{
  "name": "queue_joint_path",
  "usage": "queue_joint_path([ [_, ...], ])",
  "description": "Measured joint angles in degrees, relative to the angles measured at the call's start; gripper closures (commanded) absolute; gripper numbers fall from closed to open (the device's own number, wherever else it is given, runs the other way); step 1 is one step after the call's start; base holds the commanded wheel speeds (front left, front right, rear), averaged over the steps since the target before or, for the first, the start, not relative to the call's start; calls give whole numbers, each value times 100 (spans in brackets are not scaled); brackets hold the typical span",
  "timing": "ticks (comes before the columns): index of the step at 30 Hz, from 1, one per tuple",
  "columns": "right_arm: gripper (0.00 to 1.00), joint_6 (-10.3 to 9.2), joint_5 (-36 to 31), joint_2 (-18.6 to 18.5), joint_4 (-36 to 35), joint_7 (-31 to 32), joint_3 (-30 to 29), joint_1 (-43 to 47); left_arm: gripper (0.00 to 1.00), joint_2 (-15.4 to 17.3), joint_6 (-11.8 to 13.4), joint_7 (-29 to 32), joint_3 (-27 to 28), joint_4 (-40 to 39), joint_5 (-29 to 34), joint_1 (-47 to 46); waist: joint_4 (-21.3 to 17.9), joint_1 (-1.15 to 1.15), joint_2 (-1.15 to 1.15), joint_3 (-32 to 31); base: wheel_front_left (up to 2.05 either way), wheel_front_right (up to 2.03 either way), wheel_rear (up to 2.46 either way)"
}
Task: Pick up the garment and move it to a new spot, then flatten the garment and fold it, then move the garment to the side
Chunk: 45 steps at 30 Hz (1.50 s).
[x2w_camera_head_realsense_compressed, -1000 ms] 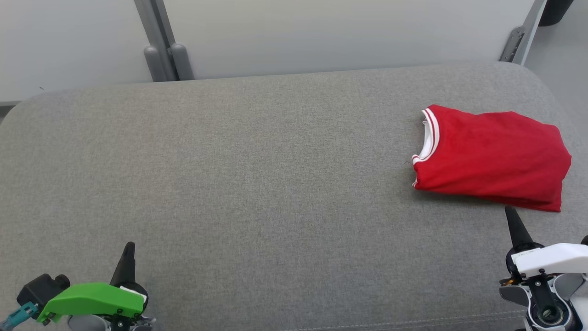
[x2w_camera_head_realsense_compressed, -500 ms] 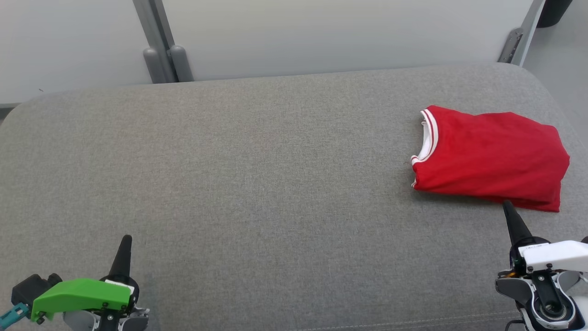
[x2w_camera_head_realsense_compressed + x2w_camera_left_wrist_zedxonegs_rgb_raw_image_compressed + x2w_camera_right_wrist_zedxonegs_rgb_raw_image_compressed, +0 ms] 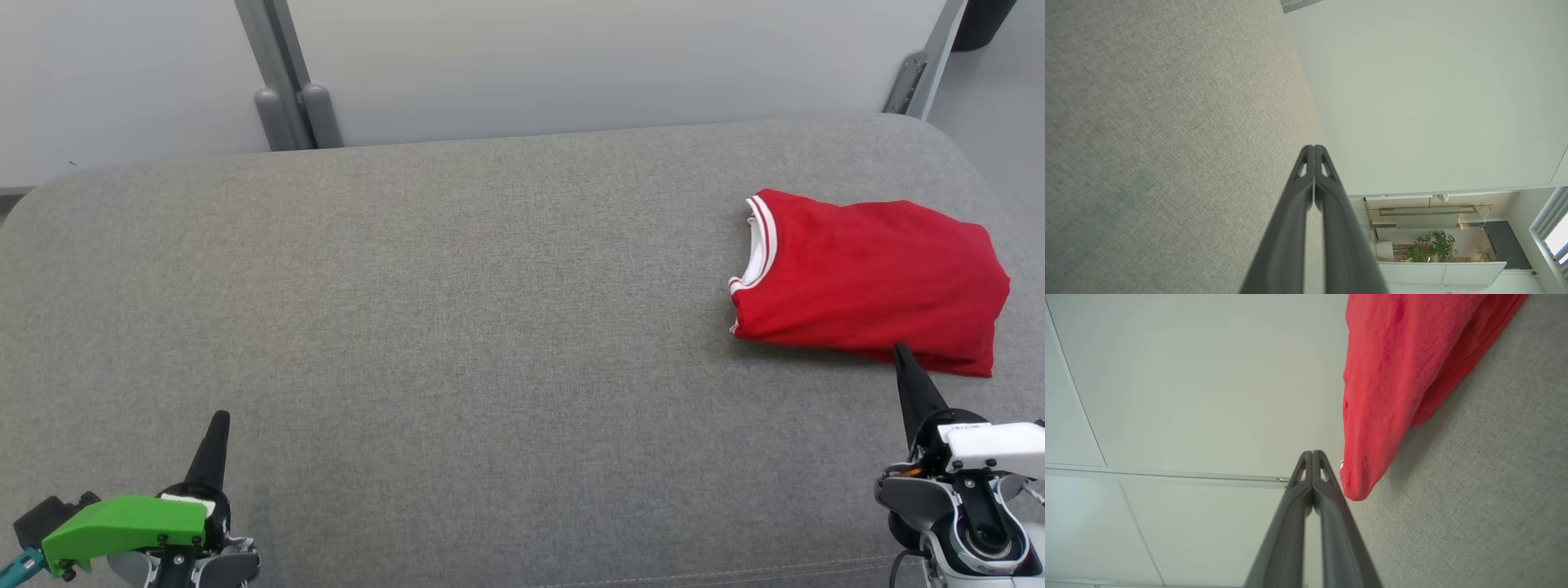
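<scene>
My fingers (image 3: 1290,514) on the right gripper (image 3: 903,353) are pressed flat together with nothing between them. Their tip is in the air, well above the table, and only looks in line with the near hem of the red garment (image 3: 873,278) from the head view. The garment lies folded into a compact block at the right end of the grey cushion (image 3: 457,327), with its white-trimmed collar facing the cushion's middle. My right gripper stands over the cushion's near right corner. My left gripper (image 3: 219,418), also closed and empty, is over the near left corner, well apart from the cloth. I judge the fold done and the last step, moving it to the side, finished or nearly so. Any further nudge calls for a low, even push along the hem so the layers don't spring open; otherwise I should stay clear of it.
</scene>
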Motion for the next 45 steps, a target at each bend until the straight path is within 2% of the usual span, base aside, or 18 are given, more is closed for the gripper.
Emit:
queue_joint_path([
  [14,100,199,812,213,51,253,-271,-179,100,-151,-159,246,307,68,-878,-131,-11,0,0,-24,0,0,0],
  [45,100,200,837,243,91,271,-298,-193,100,-156,-183,276,332,88,-887,-147,-11,0,0,-25,0,0,0],
])
